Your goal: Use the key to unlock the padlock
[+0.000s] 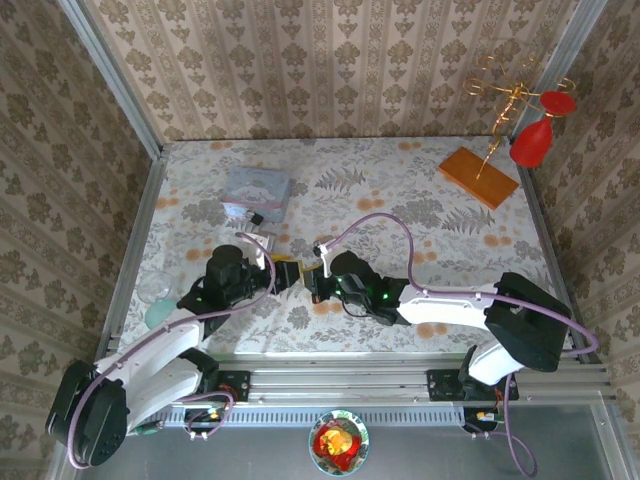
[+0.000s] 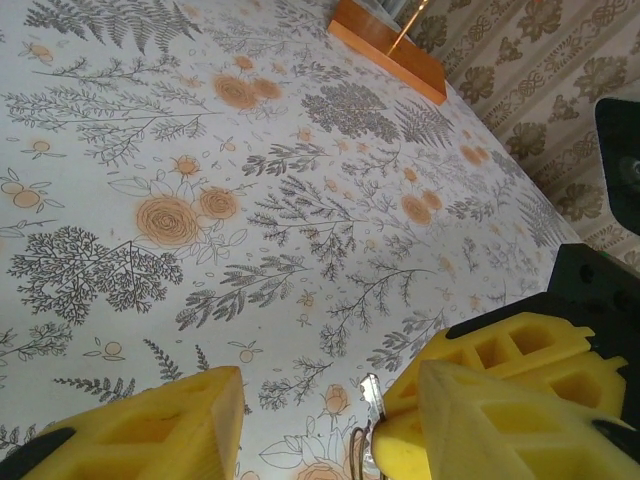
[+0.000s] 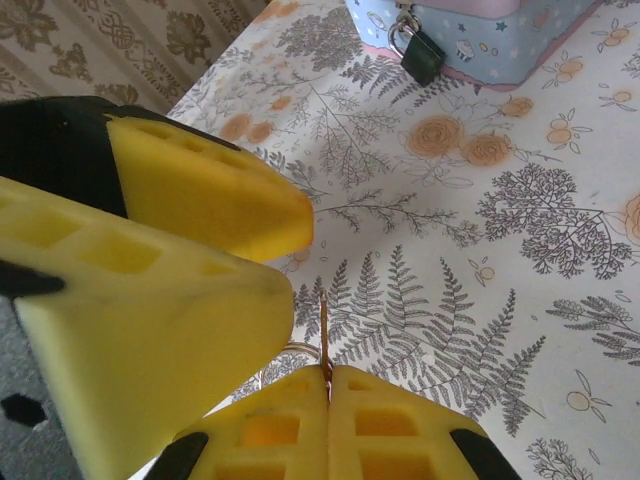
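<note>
Two robot arms meet near the front middle of a counter covered in a floral cloth. The right tool is clenched: its two yellow foam pads press flat together. The key, a thin coppery sliver, stands up out of the seam between them, with a fine wire ring just beside its base.

The left tool faces it from the other side, released, its yellow fingers spread apart and grasping nothing. From the left wrist view the key sits in the gap between those fingers, close to the one on the right of that view; whether it touches is not clear.

The padlock, small and dark with a thin metal shackle, hangs on the front of a pale blue printed tin. The tin stands on the counter farther back and to the left, well apart from both tools. Near the far right corner lies an orange wooden block holding a gold wire stand.
</note>
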Motion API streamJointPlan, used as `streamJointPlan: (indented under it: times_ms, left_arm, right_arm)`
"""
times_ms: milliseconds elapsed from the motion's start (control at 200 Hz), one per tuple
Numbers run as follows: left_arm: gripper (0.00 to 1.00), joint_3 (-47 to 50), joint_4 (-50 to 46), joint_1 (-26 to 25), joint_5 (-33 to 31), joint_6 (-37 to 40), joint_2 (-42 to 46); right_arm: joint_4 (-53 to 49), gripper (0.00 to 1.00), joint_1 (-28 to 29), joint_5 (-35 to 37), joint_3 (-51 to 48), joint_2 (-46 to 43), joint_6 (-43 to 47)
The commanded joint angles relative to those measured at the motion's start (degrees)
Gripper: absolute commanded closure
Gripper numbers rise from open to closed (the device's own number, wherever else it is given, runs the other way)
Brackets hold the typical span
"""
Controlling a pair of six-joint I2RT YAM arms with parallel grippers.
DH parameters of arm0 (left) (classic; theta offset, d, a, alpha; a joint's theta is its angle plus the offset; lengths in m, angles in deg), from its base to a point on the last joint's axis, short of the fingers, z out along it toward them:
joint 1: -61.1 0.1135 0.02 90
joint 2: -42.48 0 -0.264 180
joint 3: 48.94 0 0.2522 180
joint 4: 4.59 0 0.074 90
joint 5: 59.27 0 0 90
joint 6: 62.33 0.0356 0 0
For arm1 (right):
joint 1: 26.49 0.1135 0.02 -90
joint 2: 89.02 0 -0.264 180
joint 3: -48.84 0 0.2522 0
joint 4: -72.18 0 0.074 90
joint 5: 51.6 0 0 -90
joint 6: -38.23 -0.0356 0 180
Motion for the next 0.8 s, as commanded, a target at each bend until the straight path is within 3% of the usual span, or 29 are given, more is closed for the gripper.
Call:
streamJointPlan:
  times_ms: [0,145,380,650,795]
  left_arm:
    - [0.53,-2.1,1.5,-0.1,2.0,-0.6,-0.8]
    - [0.61,-2.4,1.4,-0.2,2.1,-0.6,-1.7]
    - [0.62,-3.0,2.1,0.2,3.4,-2.5,-4.0]
    - [0.68,-0.4,13.1,8.6,13.8,-12.4,-8.3]
    - [0.69,-0.3,15.2,9.2,16.6,-13.6,-9.6]
  right_arm:
    - [3.3,1.00,0.5,1.8,2.3,1.1,1.4]
    - [5.2,1.00,0.7,1.2,2.3,1.9,1.2]
    - [8.4,1.00,1.5,2.0,1.7,2.8,1.5]
    - [10.7,1.00,1.6,3.5,0.1,2.6,1.2]
    - [10.7,1.00,1.6,3.2,0.6,3.5,1.1]
